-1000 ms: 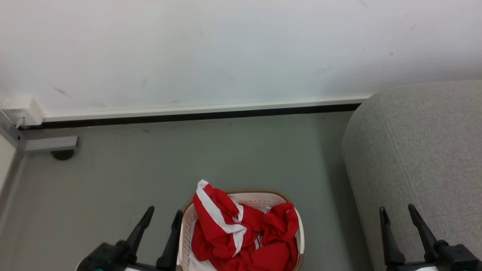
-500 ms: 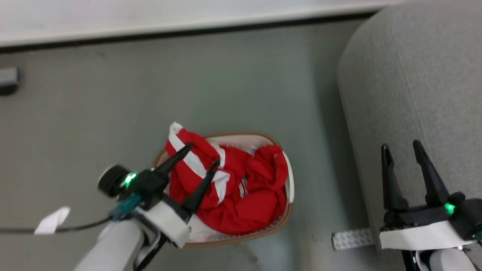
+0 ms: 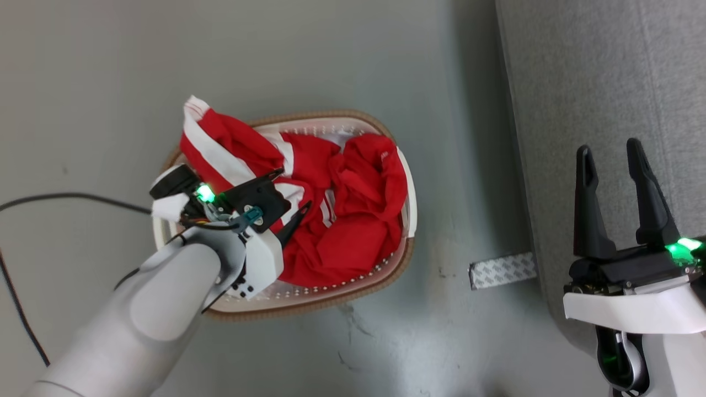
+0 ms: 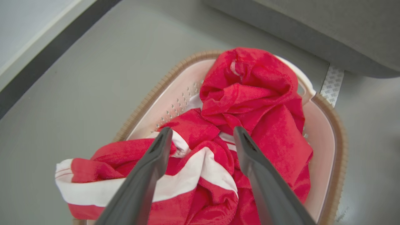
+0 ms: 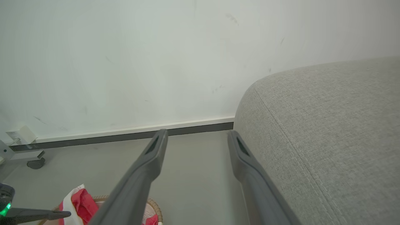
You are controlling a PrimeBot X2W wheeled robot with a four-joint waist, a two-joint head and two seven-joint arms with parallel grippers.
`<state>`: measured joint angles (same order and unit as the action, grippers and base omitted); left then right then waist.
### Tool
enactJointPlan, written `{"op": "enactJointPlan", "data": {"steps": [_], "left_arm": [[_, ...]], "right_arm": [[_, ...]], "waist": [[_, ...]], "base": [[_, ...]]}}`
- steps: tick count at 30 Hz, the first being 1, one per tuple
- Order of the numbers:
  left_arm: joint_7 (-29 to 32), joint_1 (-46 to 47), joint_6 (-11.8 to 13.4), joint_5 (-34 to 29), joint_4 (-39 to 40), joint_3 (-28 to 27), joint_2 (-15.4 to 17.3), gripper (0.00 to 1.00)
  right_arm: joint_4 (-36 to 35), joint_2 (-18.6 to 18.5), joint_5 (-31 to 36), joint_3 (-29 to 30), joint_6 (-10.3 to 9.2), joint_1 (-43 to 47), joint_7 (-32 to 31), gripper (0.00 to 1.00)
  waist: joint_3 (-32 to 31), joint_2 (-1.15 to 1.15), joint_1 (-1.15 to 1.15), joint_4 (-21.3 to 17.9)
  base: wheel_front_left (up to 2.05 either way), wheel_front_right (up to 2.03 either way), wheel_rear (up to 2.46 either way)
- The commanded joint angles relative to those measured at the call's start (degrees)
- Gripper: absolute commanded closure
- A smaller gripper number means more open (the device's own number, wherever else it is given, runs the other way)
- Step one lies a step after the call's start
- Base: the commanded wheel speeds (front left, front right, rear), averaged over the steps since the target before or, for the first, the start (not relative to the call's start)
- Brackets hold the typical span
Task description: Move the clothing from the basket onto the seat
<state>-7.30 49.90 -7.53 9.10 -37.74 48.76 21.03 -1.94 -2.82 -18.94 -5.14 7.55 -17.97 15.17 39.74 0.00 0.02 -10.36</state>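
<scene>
Pointing down into the basket [image 3: 325, 302], the left end effector [image 3: 292, 188] hangs over the heap of clothing [image 3: 353, 220]. Its two dark fingers are spread wide with nothing between them but the fabric below. The tips are right at a white-striped fold, though whether they touch it I cannot tell. Its pale forearm slants in from the lower left of the head view, crossing the basket's near rim. The right end effector [image 3: 609, 146] is held level over the edge of the seat [image 3: 595, 82], fingers parted and empty, well apart from the basket.

All the clothing lies in the basket, with one striped end draped over the far-left rim. The basket stands on the grey floor [image 3: 110, 82] near the seat. A pale patterned strip [image 3: 502, 270] lies on the floor between them, and a black cable [image 3: 55, 196] from the left end effector curves above the floor on the left.

The clothing is soft, rumpled red cloth with white bands. The basket is white perforated plastic with a brown woven-look rim. The seat is coarse light grey fabric with a rounded edge and a seam.
</scene>
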Motion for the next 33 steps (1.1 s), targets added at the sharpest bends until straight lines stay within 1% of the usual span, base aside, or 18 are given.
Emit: {"op": "enactJointPlan", "data": {"steps": [1, 2, 7, 11, 17, 18, 19, 20, 23, 27, 33], "left_arm": [[1.38, 1.53, 0.07, -1.04, -2.29, 0.75, -0.13, 0.0], [1.38, 1.53, 0.07, -1.04, -2.29, 0.75, -0.13, 0.0], [4.0, 4.36, 0.58, -3.04, -7.96, 2.36, -0.34, 0.0], [5.96, 6.76, 2.22, -4.06, -12.54, 2.74, 0.69, 0.0], [5.84, 8.91, 2.79, -4.4, -15.65, 3.09, 0.29, 0.0], [5.4, 9.19, 2.85, -4.13, -16.03, 3.01, 0.02, 0.51], [4.89, 9.53, 2.89, -3.91, -16.43, 2.94, -0.23, 0.62], [4.35, 9.84, 2.96, -3.87, -16.84, 3.02, -0.45, 1.0], [3.2, 9.89, 2.65, -2.78, -18.18, 2.85, -1.39, 1.0], [1.01, 8.94, 2.2, -0.7, -19.61, 1.98, -3.15, 1.0], [-4.96, 5.07, 1.71, 5.76, -19.51, -1.93, -6.97, 1.0]], "right_arm": [[-0.84, -0.14, -1.08, -0.33, -0.12, -1.2, -0.02, 0.0], [-0.84, -0.14, -1.08, -0.33, -0.12, -1.2, -0.02, 0.0], [-2.58, -0.12, -2.61, -1.32, -0.12, -2.23, -0.02, 0.0], [-4.35, -0.13, -3.75, -2.33, -0.12, -3.06, -0.02, 0.0], [-5.47, -0.13, -3.73, -2.91, -0.12, -3.31, -0.02, 0.0], [-5.54, -0.13, -3.5, -2.95, -0.12, -3.32, -0.02, 0.0], [-5.57, -0.13, -3.29, -2.96, -0.12, -3.29, -0.02, 0.0], [-5.6, -0.13, -3.12, -2.94, -0.12, -3.25, -0.02, 0.0], [-5.33, -0.14, -2.92, -2.8, -0.12, -3.23, -0.02, 0.0], [-4.93, -0.12, -3.82, -2.28, -0.12, -3.35, -0.02, 0.0], [-2.83, -0.15, -2.85, -1.72, -0.12, -1.93, -0.02, 0.0]], "waist": [[3.55, 0.0, -0.02, -1.4], [3.55, 0.0, -0.02, -1.4], [6.65, 0.0, -0.02, -2.24], [9.49, 0.0, -0.02, -3.21], [11.67, 0.0, -0.02, -3.48], [11.89, 0.0, -0.02, -3.46], [12.03, 0.0, -0.02, -3.42], [12.13, 0.0, -0.02, -3.37], [11.89, 0.0, -0.02, -3.24], [9.92, 0.0, -0.02, -2.5], [2.62, 0.0, -0.02, 0.31]], "base": [[0.0, 0.0, 0.0], [0.0, 0.0, 0.0], [0.0, 0.0, 0.0], [0.0, 0.0, 0.0], [0.0, 0.0, 0.0], [0.0, 0.0, 0.0], [0.0, 0.0, 0.0], [0.0, 0.0, 0.0], [0.0, 0.0, 0.0], [0.0, 0.0, 0.0], [0.0, 0.0, 0.0]]}}
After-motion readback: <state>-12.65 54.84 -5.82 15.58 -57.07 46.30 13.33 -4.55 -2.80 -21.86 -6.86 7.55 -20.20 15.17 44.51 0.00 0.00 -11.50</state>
